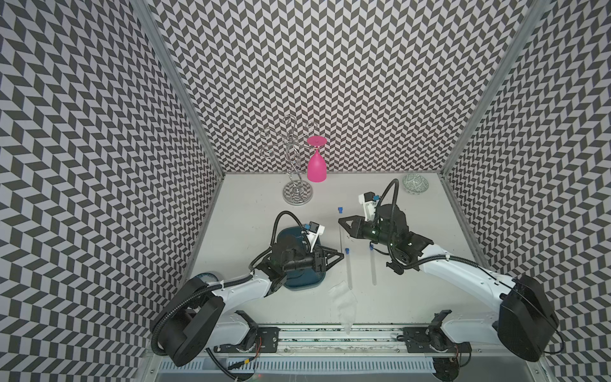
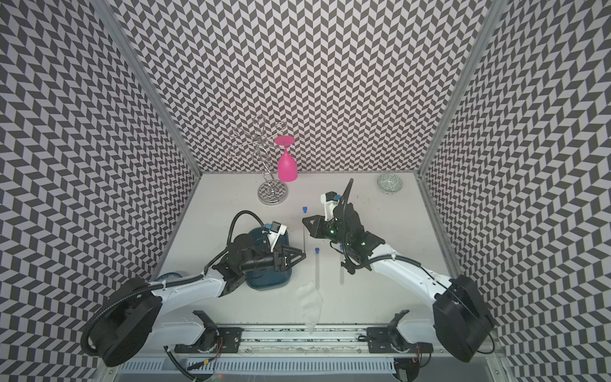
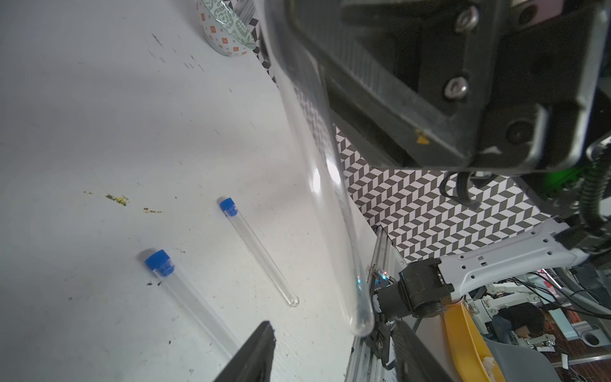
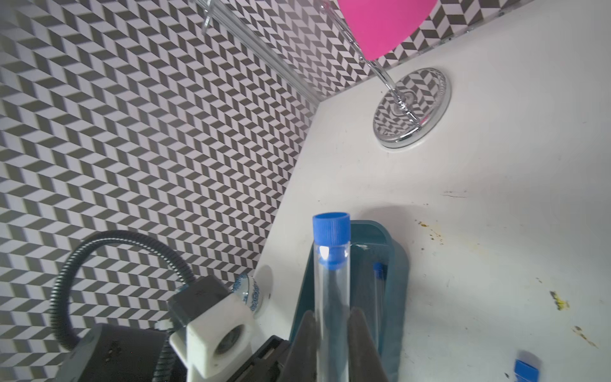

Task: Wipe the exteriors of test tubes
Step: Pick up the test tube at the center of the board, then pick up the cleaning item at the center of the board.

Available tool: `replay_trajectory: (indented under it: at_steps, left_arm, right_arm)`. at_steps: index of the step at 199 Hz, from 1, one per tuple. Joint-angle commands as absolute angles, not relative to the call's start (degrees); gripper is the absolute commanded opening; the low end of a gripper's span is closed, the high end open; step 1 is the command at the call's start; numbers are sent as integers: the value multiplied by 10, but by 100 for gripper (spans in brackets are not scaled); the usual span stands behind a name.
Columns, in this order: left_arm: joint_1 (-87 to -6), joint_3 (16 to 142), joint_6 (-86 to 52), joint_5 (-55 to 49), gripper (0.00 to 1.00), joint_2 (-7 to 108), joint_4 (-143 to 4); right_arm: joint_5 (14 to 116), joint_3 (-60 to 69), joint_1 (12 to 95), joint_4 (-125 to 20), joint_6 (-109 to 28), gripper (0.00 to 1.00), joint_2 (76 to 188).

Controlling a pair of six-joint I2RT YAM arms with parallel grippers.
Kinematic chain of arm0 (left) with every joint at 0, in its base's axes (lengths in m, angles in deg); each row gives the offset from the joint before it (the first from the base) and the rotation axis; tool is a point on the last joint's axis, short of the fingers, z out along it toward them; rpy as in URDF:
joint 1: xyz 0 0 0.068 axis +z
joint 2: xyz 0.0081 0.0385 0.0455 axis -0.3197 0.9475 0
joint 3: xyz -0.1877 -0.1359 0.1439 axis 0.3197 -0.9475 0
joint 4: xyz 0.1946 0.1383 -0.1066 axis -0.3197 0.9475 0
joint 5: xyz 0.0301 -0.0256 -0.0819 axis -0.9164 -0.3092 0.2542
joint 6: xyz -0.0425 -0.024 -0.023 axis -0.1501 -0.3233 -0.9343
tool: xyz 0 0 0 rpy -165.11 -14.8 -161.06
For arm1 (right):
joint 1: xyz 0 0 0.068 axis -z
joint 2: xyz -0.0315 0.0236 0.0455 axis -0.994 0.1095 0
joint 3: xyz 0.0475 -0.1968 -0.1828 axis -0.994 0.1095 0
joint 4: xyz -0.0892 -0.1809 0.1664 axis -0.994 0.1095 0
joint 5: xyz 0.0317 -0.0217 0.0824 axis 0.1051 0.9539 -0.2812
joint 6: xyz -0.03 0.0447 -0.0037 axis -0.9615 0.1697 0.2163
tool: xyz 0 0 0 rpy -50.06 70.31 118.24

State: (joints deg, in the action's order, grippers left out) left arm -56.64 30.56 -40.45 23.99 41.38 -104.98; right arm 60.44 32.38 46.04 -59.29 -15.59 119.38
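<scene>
The right gripper [image 4: 332,317] has its fingers closed on one of the test tubes, the held tube [image 4: 331,281]. They pinch it below the blue cap [image 4: 331,231], so most of the clear wall is left bare. That grip looks chosen for wiping: the glass is exposed and the tube is lifted off the bench [image 1: 264,215], with its round end [image 3: 362,324] hanging free in the air.

The left gripper [image 1: 341,256] sits just beside that lower end. In the left wrist view both of its fingers [image 3: 254,354] show, apart from the glass and holding nothing. The fingers therefore read as parted.

The crumpled tissue [image 1: 347,302] lies on the bench near the front edge, in neither gripper. Wiping of this tube probably cannot go on until the left arm fetches it.

Two more tubes lie side by side on the bench between the arms, the nearer tube [image 3: 185,297] and the farther tube [image 3: 261,254]. A fourth tube [image 4: 378,281] rests inside the teal tray [image 1: 304,281] under the left arm. Judging by that split, the tray may serve as either the source or the finished pile; the pictures do not settle which.
</scene>
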Motion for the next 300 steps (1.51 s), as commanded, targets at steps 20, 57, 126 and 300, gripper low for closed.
replay_trajectory:
  at_steps: [20,57,126,300]
  left_arm:
    - [-575,334,-427,245,50,434,-1109]
    - [-575,334,-437,236,32,444,-1120]
    - [-575,323,-439,206,14,434,-1101]
    - [-487,268,-355,141,14,200,-836]
  right_arm:
    - [564,354,459,-706,-120,13,1174]
    - [565,378,457,-735,-108,13,1164]
    - [593,381,441,-712,-130,45,1149]
    - [814,436,230,-430,-230,47,1215]
